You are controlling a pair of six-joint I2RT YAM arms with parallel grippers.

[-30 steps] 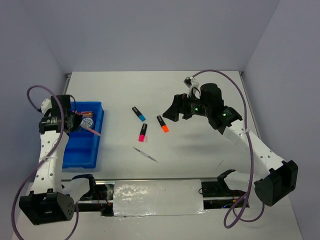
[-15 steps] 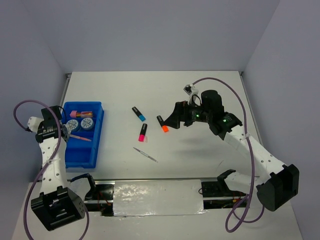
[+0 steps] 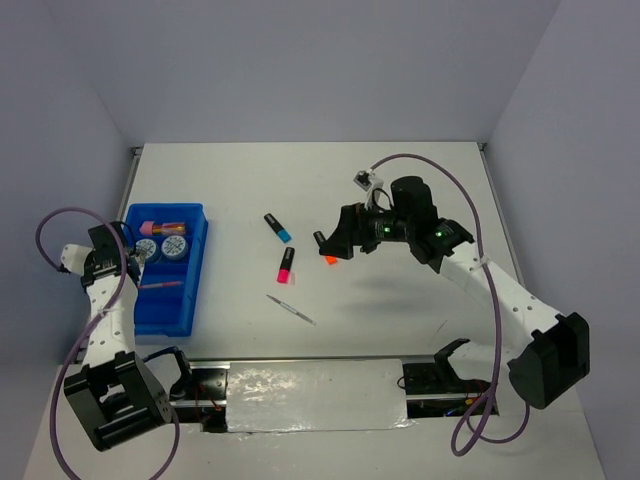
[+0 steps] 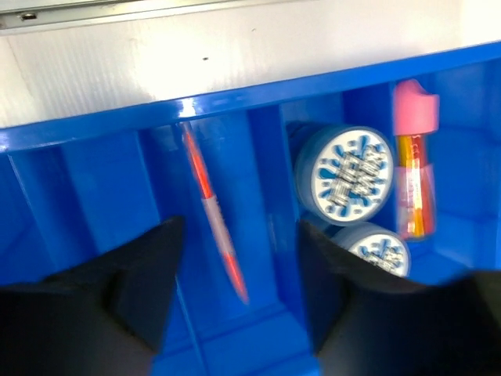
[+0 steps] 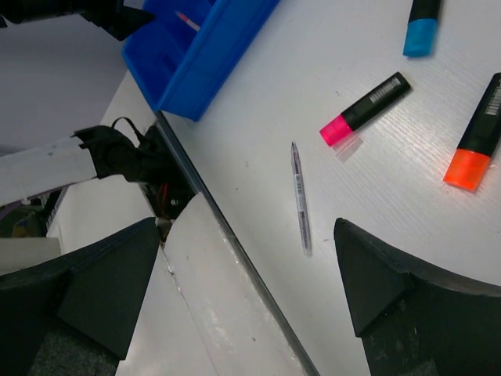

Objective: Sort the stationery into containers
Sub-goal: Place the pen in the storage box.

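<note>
Two arms rise from the near edge. The left arm is bent upright at the surface's (image 3: 400, 190) left edge, and its tool (image 4: 240, 258) hangs half-spread and empty over the blue tray (image 3: 197, 272). A red pen (image 4: 211, 219) lies loose below it, beside two rolls (image 4: 343, 174) and a pink cylinder (image 4: 412, 168). The right arm stretches leftward, its tool (image 5: 246, 235) gaping wide and empty above the orange highlighter (image 5: 477, 141). The pink highlighter (image 3: 286, 265), blue highlighter (image 3: 278, 228) and clear pen (image 5: 300, 196) lie apart mid-surface.
</note>
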